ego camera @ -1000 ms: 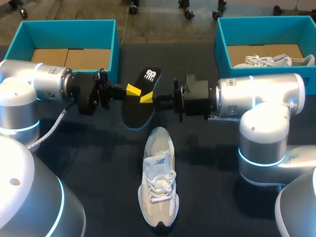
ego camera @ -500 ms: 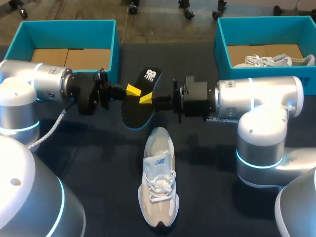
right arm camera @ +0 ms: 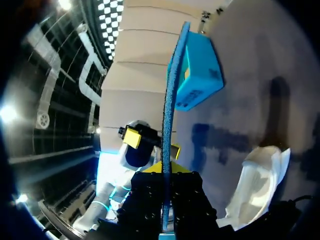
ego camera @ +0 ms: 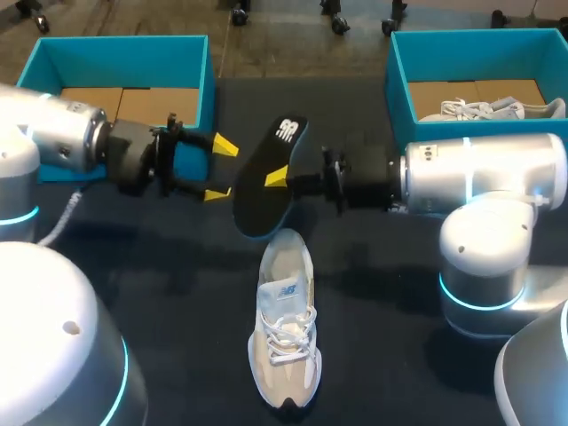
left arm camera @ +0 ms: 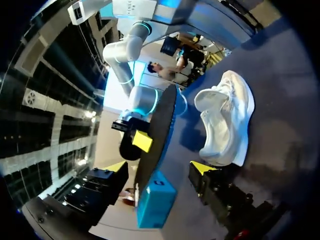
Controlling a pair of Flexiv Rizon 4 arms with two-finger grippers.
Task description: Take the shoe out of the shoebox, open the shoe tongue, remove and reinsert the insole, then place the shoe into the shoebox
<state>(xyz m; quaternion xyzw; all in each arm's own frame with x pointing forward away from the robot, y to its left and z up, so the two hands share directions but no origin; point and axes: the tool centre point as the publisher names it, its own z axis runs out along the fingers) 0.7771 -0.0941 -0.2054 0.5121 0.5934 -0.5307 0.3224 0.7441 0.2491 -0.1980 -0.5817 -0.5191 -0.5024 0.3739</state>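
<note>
My right gripper [ego camera: 277, 178] is shut on the black insole [ego camera: 266, 182] and holds it on edge above the table's middle. In the right wrist view the insole [right arm camera: 167, 120] rises thin and blue-edged from between that gripper's [right arm camera: 165, 172] fingers. To the insole's left, just short of it, my left gripper [ego camera: 220, 169] stands open and holds nothing. In the left wrist view the insole [left arm camera: 156, 135] stands ahead of the open left gripper [left arm camera: 160, 167]. The white shoe [ego camera: 284, 328] lies on the table below the insole, seen also as the shoe [left arm camera: 225, 120] and the shoe [right arm camera: 255, 187].
A teal shoebox [ego camera: 124, 42] stands at the back left, close behind my left arm. A second teal shoebox [ego camera: 479, 35] at the back right holds another white shoe [ego camera: 484, 109]. The dark table spreads around the shoe.
My left gripper has let go of the insole, opened wide and drawn back to the left. The right gripper keeps the insole and has shifted it slightly right.
</note>
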